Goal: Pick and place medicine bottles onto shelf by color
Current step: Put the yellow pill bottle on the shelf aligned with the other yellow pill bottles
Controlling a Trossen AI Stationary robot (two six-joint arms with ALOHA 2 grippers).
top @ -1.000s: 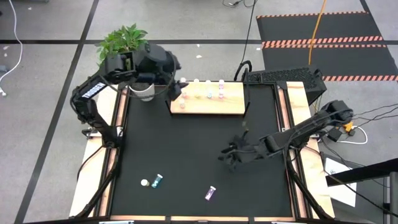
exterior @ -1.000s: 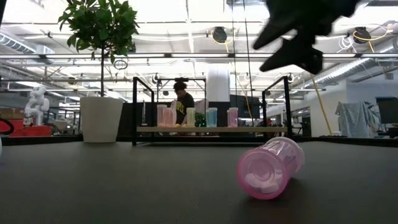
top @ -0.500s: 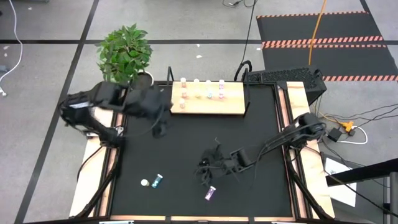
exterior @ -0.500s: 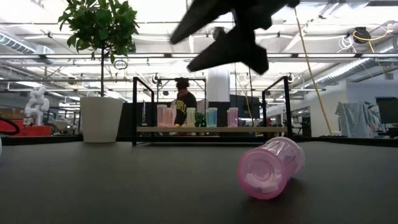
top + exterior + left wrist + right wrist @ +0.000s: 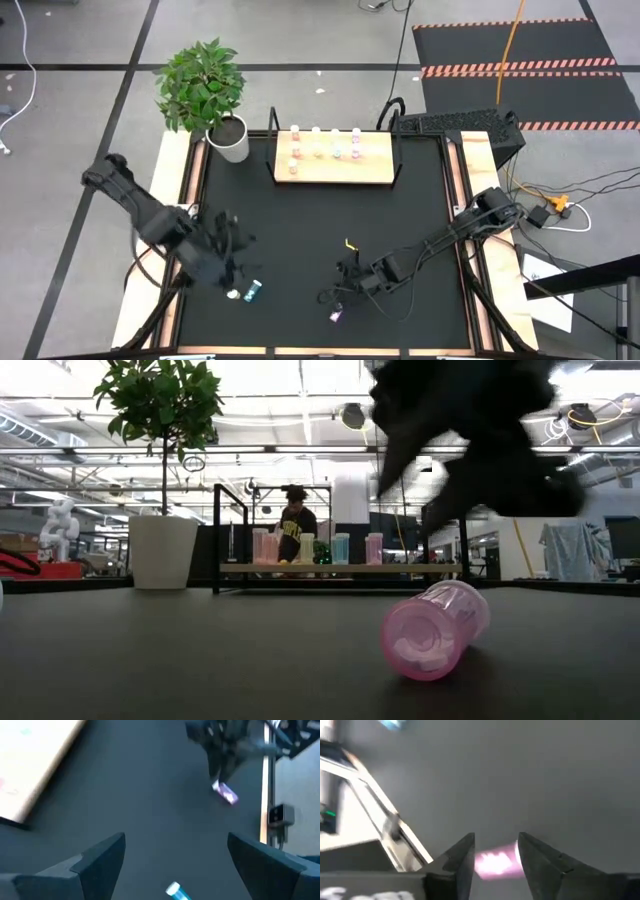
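A pink-purple bottle (image 5: pixel 338 314) lies on its side on the black mat near the table's near edge; it also shows in the low view (image 5: pixel 435 630). My right gripper (image 5: pixel 333 296) is open just above it, and the bottle (image 5: pixel 495 861) shows beyond the gap between the fingers. A blue-teal bottle (image 5: pixel 252 290) with a white cap lies on its side at the near left. My left gripper (image 5: pixel 228 262) is open wide just left of and above that bottle (image 5: pixel 176 891). The tan shelf (image 5: pixel 335 170) stands at the far edge with several bottles upright on it.
A white plant pot (image 5: pixel 230 140) with a green plant stands at the far left corner beside the shelf. The shelf's black posts (image 5: pixel 274 125) rise at its ends. Wooden side rails (image 5: pixel 190 180) border the mat. Bare mat lies between the shelf and the two bottles.
My left gripper has swung from the shelf's left end toward the table's near edge and come down beside the blue-teal bottle. My right gripper has gone toward the near edge and the left, down over the pink-purple bottle. Neither bottle has moved.
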